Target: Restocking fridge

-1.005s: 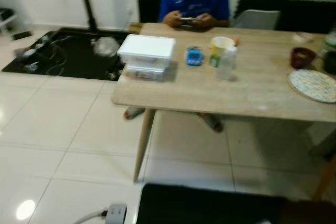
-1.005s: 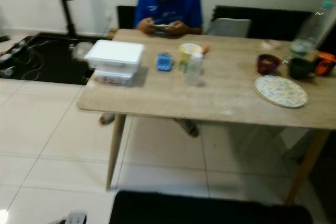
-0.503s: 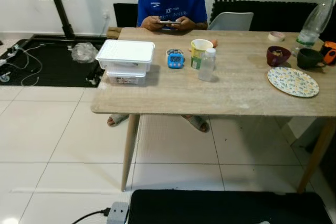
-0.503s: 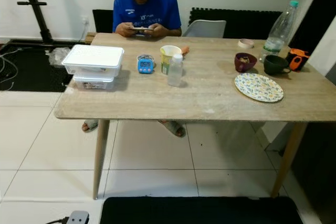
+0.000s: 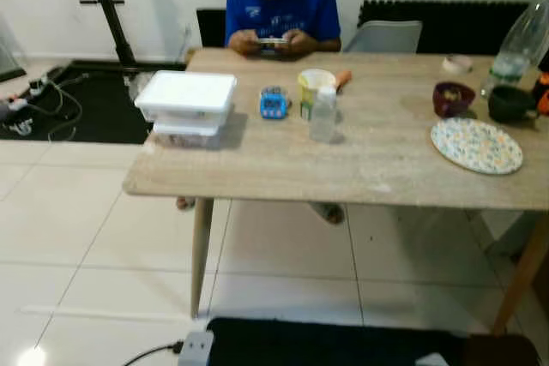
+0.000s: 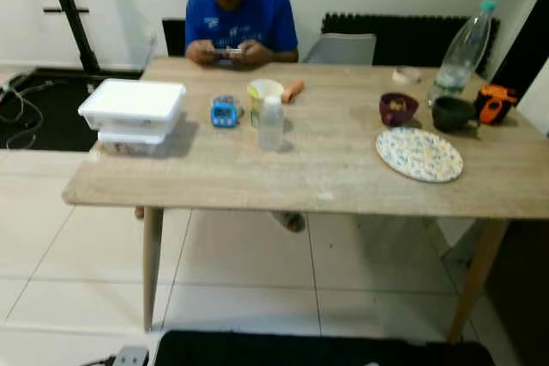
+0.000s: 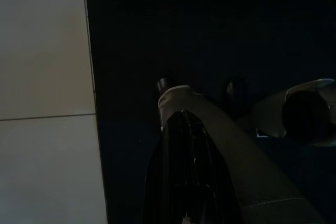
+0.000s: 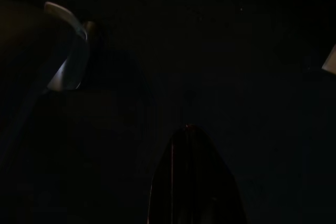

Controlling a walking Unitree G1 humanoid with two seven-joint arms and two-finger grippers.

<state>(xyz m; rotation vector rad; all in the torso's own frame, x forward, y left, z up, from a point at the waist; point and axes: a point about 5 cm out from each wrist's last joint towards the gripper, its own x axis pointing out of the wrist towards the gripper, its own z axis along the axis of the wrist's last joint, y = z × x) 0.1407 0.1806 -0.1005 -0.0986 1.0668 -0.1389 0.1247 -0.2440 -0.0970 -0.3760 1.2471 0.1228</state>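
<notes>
Both arms idle, hanging low: left tool (image 7: 184, 145), right tool (image 8: 191, 166).

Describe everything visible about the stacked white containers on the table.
The stacked white containers are two rectangular boxes, plastic by the look, the upper with a flat white lid, the lower translucent with dark contents too blurred to identify. They sit upright at the robot's-left end of the wooden table, apart from the blue timer.
</notes>
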